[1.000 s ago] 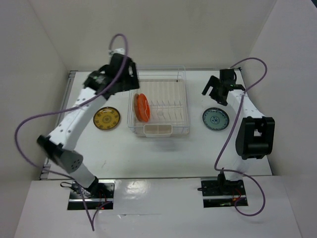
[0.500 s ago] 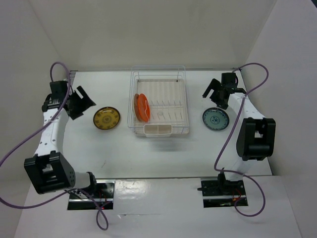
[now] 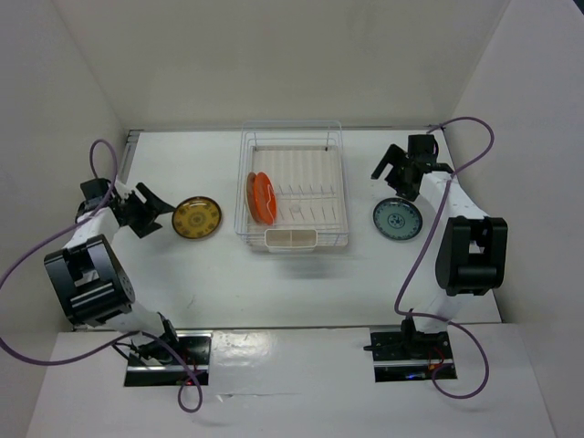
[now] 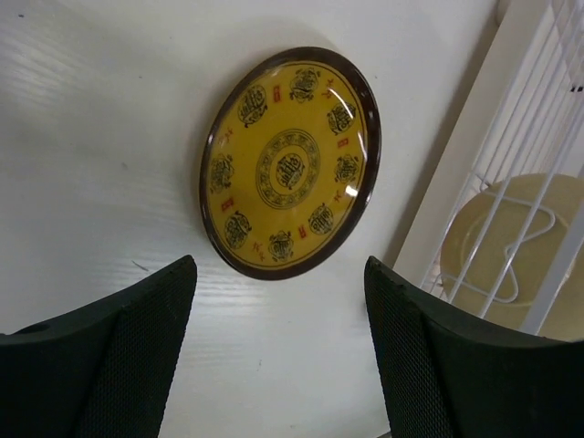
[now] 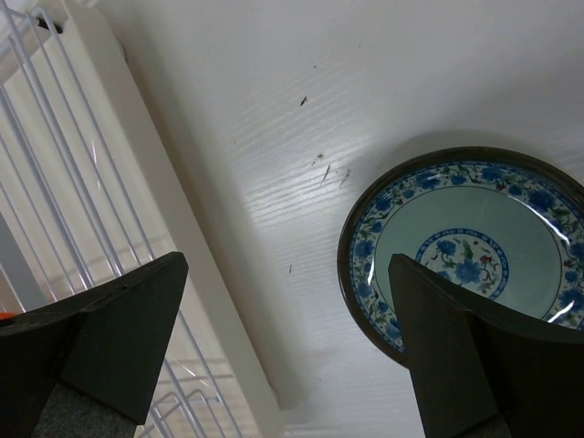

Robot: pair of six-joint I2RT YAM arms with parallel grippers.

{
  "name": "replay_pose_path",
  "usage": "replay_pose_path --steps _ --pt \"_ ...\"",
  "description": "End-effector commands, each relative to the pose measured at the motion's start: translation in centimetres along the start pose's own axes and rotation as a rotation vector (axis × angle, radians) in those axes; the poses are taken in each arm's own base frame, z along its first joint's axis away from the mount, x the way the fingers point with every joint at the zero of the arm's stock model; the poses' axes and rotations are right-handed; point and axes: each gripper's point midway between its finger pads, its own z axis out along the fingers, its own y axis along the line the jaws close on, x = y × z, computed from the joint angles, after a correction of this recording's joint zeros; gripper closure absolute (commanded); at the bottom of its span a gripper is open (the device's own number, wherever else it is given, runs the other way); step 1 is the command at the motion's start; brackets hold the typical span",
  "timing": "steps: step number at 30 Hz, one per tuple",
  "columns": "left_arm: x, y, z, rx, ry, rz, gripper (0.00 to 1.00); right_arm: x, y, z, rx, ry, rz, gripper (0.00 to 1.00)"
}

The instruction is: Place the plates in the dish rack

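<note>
The white dish rack [image 3: 306,173] stands at the table's middle, with an orange plate [image 3: 263,198] upright in its left tines. Through the rack's wires [image 4: 456,182] a pale beige plate [image 4: 497,251] shows. The yellow plate with brown pattern [image 3: 196,218] [image 4: 290,164] lies flat left of the rack. My left gripper [image 3: 157,212] [image 4: 278,269] hangs open just left of it, touching nothing. Right of the rack [image 5: 137,164] lies the white plate with blue-green pattern [image 3: 397,219] [image 5: 465,255]. My right gripper [image 3: 391,178] [image 5: 287,265] is open beyond its far left rim, empty.
A small beige holder [image 3: 291,239] sits at the rack's near end. White walls close in the table on the left, back and right. Purple cables loop from both arms over the table's sides.
My left arm has swung from over the rack's far left corner out to the left and come down beside the yellow plate. The right arm has barely moved.
</note>
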Motion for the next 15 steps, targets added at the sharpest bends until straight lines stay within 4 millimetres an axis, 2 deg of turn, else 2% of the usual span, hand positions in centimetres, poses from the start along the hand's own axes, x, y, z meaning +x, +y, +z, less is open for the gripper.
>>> replay_pose_path --steps 1,3,6,9,10,11,15 --pt "-0.6 0.7 1.4 0.047 -0.002 0.026 0.20 -1.2 1.3 -0.7 -0.048 -0.053 -0.002 0.00" --pt "-1.2 1.8 1.4 0.033 -0.009 0.007 0.21 -1.5 1.3 -1.0 -0.045 -0.066 -0.002 0.00" --pt "-1.4 2.0 1.7 0.052 -0.008 0.002 0.22 -1.6 1.2 -1.0 -0.038 -0.071 -0.002 0.00" --pt "-0.7 3.0 2.7 0.039 0.027 -0.025 0.22 -1.6 1.2 -1.0 -0.038 -0.071 -0.002 0.00" --pt "-0.4 2.6 2.8 0.071 0.045 -0.022 0.24 -1.8 1.5 -1.0 -0.051 -0.075 -0.003 0.00" --pt "-0.9 2.6 3.1 0.083 0.013 -0.006 0.25 -1.8 1.5 -1.0 -0.051 -0.075 -0.003 0.00" --pt "0.4 2.7 4.2 0.063 0.060 -0.024 0.25 -1.3 1.4 -0.6 -0.054 -0.062 -0.003 0.00"
